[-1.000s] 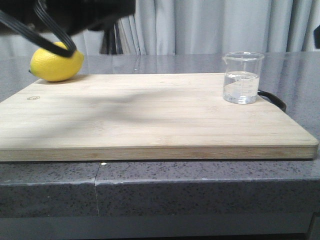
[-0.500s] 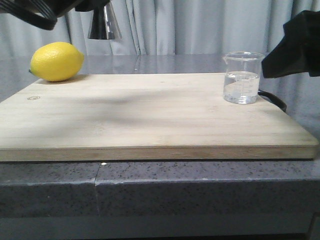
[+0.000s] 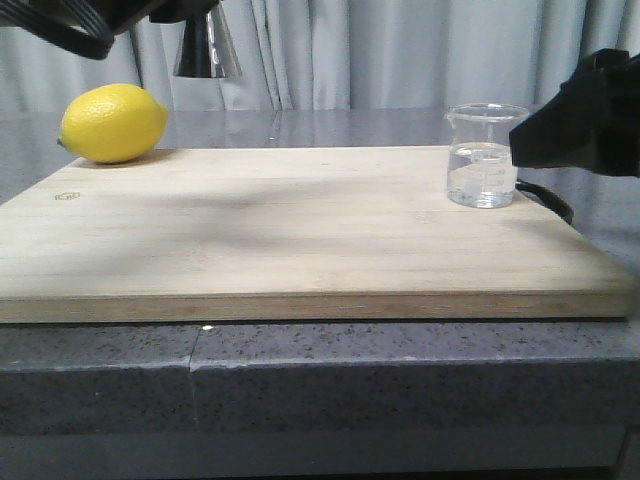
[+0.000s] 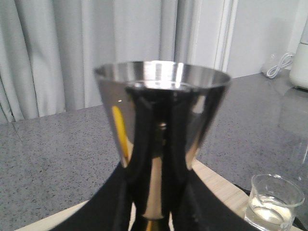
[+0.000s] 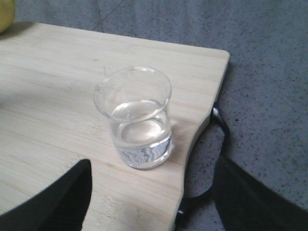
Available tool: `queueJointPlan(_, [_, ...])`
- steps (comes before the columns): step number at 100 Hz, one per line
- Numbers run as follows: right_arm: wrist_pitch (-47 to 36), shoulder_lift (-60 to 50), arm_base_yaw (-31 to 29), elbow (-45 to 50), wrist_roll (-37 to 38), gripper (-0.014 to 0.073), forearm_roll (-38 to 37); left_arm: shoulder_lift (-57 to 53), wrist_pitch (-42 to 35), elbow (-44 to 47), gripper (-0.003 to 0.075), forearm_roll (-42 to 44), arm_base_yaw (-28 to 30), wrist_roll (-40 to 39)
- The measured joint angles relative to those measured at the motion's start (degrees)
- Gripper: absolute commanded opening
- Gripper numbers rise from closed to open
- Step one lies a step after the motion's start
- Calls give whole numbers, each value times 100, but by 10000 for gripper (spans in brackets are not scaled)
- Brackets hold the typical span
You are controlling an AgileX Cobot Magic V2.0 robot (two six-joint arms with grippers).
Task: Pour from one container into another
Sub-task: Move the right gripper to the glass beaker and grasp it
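A wooden cutting board (image 3: pixel 300 230) is laid on the grey counter (image 3: pixel 300 380). A lemon (image 3: pixel 112 123) is set at its far left corner. The steel jigger (image 4: pixel 161 115) is held aloft, clamped between the left gripper (image 4: pixel 159 192) fingers. The glass beaker (image 5: pixel 137 118), partly filled with clear liquid, is stood near the board's right edge; the right gripper (image 5: pixel 149 192) is spread wide just before it, empty.

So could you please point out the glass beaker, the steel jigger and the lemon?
glass beaker (image 5: pixel 138 126): right wrist view, side wall.
steel jigger (image 4: pixel 161 108): left wrist view, upper cup's outer wall.
lemon (image 3: pixel 112 123): front view, middle of peel.
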Motion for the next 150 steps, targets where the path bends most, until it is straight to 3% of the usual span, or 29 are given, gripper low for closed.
queueJointPlan(150, [-2887,2148,4,10,0,477,-191,0,10,0,-20,0,0,0])
